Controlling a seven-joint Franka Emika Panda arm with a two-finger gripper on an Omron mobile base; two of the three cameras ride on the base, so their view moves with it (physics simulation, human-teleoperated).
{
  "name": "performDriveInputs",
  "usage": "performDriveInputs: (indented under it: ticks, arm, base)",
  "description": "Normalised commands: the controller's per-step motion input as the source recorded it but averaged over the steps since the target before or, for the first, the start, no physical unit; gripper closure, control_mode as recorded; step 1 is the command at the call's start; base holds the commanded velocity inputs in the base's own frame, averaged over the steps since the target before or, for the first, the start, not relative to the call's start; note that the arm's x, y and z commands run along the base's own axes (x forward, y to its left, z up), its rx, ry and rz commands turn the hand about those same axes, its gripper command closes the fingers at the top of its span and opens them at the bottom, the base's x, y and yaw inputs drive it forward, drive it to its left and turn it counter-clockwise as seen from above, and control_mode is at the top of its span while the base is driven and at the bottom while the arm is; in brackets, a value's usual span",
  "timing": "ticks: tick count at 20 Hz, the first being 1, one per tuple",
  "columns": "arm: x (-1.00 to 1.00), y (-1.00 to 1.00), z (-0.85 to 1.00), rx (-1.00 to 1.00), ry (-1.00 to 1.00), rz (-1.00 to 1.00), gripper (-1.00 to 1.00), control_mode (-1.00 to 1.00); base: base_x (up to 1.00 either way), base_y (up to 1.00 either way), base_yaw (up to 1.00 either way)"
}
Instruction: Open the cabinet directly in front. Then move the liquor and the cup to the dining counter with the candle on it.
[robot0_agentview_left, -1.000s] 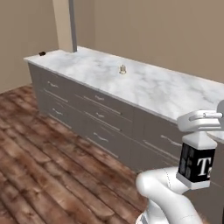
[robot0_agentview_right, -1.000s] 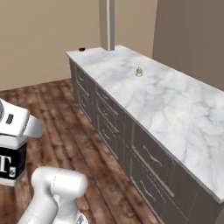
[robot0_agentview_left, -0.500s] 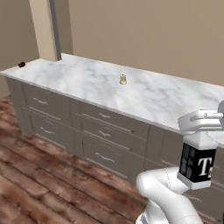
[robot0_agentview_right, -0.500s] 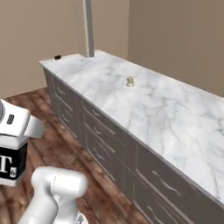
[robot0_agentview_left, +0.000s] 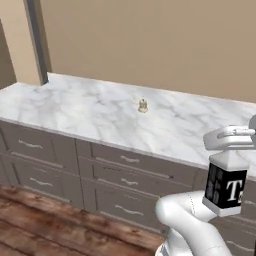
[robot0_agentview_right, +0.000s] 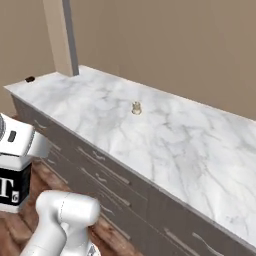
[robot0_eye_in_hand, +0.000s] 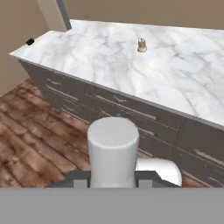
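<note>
Your gripper is clamped on the liquor, short of the dining counter; next, set it near the candle.

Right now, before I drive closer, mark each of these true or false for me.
1. The hand holds the liquor. True.
2. The liquor stands on the dining counter. False: it hangs in the air in front of the drawer fronts.
3. A small candle sits on the marble top. True.
4. The green cup is on the counter beside the candle. False: the marble around the candle is bare.
5. The floor is white tile. False: brown wood planks.
</note>
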Motion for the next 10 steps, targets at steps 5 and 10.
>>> performDriveInputs:
  ticks: [5,10]
  arm:
    - [0.00,0.00,0.00,0.00,0.00,0.00,1.00,1.00]
    - [0.00,0.00,0.00,0.00,0.00,0.00,1.00,1.00]
  base:
    - [0.99,0.48,-0.36]
    - [0.89,0.51,-0.37]
